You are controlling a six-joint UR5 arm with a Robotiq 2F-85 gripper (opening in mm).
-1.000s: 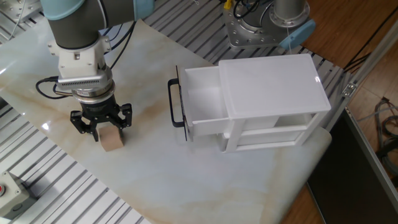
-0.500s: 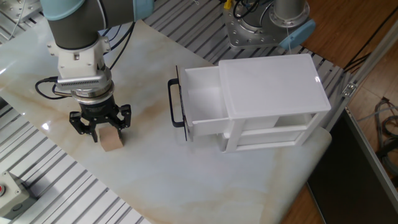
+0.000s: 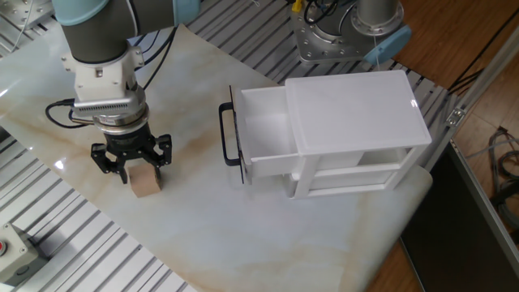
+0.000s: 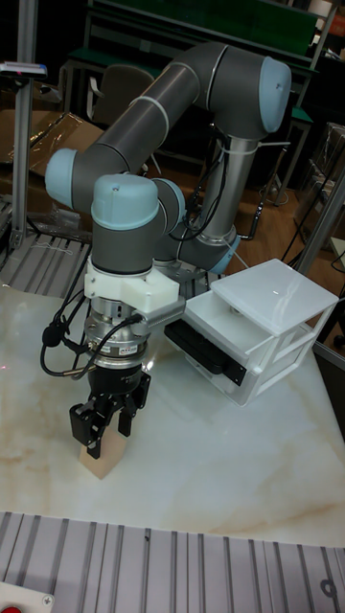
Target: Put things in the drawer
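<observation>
One small light-tan wooden cube [image 3: 146,182] shows against the pale marbled tabletop [image 3: 268,235] at the left of the fixed view, plain-faced and matte against the glossy, faintly veined surface. You will find the black two-finger gripper [image 3: 130,166] directly over it, fingers straddling the top of the block. Across the last second almost nothing has moved: the arm has stayed low over the cube and the block has kept its place, which leaves open whether the lift has begun. Whether the fingers are already pressing the cube's sides cannot be told; in the tall fixed view the gripper [image 4: 103,439] hides most of the block [image 4: 101,465].

Right of centre stands the small white two-tier cabinet [image 3: 357,122], smooth plastic with squared edges. Its white top drawer [image 3: 263,130] is pulled out toward the left, open and seemingly empty, with a thin black bar handle [image 3: 227,134] on its front. The cube is well apart from it, so the carry across is still to come.
</observation>
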